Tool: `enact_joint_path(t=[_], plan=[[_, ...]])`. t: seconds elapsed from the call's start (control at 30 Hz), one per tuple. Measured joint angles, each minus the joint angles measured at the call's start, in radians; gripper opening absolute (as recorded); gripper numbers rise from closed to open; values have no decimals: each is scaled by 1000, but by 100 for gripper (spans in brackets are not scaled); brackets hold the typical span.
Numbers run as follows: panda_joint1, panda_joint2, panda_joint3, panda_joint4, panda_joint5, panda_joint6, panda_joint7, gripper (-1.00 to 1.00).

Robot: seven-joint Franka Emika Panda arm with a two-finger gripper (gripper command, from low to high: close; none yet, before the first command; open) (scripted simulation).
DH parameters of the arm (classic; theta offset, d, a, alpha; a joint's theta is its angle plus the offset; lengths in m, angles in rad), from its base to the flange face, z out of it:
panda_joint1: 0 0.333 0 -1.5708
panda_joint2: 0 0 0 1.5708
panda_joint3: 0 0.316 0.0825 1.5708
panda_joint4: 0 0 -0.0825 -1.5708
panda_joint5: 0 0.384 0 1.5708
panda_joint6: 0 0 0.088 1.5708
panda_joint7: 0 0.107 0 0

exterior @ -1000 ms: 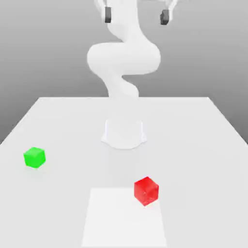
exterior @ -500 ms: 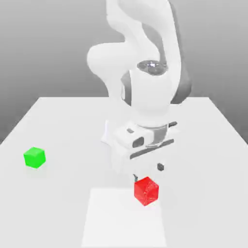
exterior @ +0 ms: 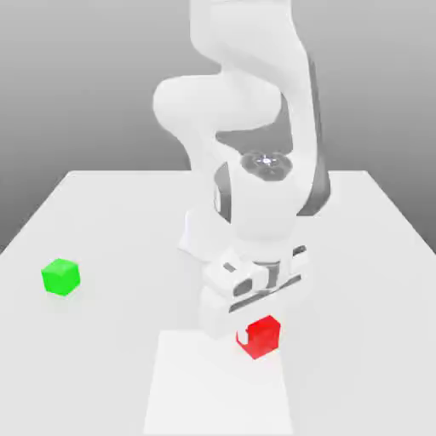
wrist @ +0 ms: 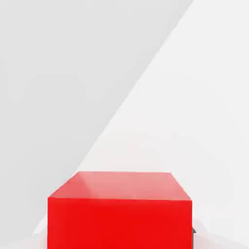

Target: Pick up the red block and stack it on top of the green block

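With the end effector [exterior: 255, 328] pinching the small glossy red cube [exterior: 261, 337] near the worktop's [exterior: 102, 221] front edge, it should lift straight up, avoiding any slip.

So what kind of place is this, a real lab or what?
Probably a simulated tabletop test scene, not a real lab: a plain white table, a featureless grey backdrop, and just two glossy cubes, the red block and the green block.
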Motion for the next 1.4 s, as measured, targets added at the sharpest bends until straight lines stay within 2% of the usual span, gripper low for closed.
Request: enact_joint_path(t=[0.1, 0.23, 1.03, 1.17, 1.4], plan=[[5, -107, -6, -15, -3, -92, 2, -100], [-70, -171, -78, -16, -49, -147, -133, -100], [-590, -336, -743, 9, -387, -303, -1265, -100], [-591, -310, -797, 10, -371, -274, -1344, -100], [-523, -223, -846, 9, -266, -187, -1420, -100]])
